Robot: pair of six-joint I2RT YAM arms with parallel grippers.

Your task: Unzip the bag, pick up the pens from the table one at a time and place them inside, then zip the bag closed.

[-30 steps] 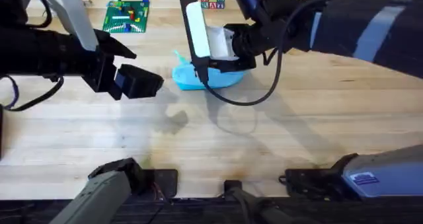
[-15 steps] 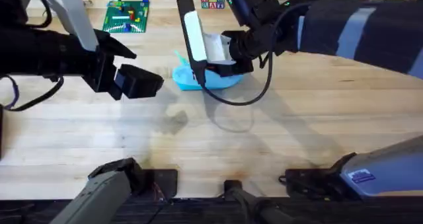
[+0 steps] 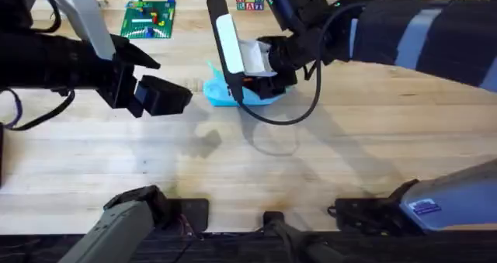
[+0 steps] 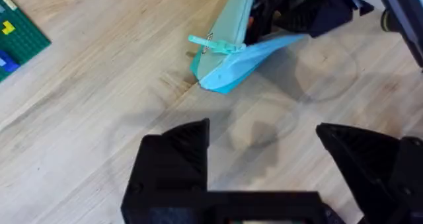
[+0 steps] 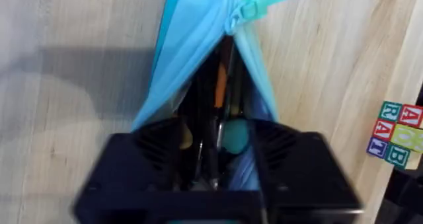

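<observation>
Since a moment ago the right gripper (image 3: 247, 83) has dropped a little at the bag (image 3: 221, 92), and is opening. Light blue, gaping open, the bag runs lengthwise from it, zipper pull (image 5: 264, 0) at the far end. Left gripper (image 4: 264, 168) hangs open, empty.

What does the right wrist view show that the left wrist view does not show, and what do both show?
The right wrist view looks into the open bag: dark pens lie inside, one with an orange part. It also has lettered toy blocks at its edge.

The left wrist view has the open left gripper above bare table, and a green brick plate in a corner.

Both show the light blue bag, its zipper pull tag, and the right gripper at the bag's opening.
</observation>
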